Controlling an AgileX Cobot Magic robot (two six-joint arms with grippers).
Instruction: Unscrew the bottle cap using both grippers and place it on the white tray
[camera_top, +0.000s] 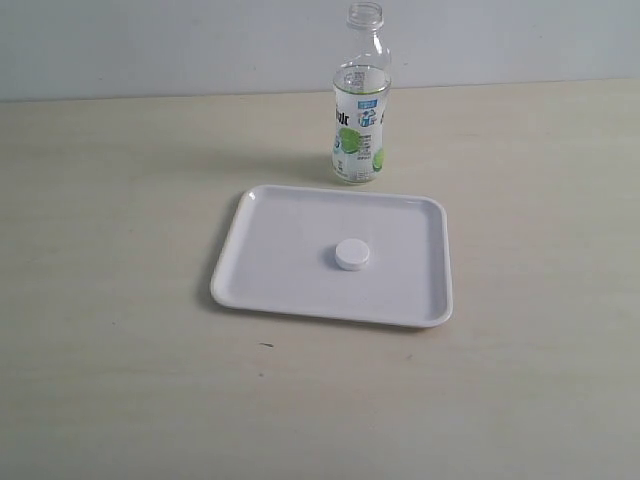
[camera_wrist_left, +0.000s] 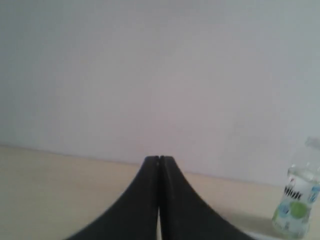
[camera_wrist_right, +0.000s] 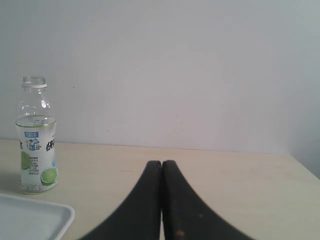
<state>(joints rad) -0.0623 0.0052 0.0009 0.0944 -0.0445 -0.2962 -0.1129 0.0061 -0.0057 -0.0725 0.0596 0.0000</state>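
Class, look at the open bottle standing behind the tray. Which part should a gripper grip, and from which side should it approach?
Best grip the bottle around its labelled middle, the right gripper coming in level from the side. It stands upright, slim and round, so a sideways pinch fits; the white tray holding the bottle cap lies in front.

Pale table (camera_top: 110, 210) bearing white tray (camera_top: 285, 255) and upright bottle (camera_top: 358, 125)
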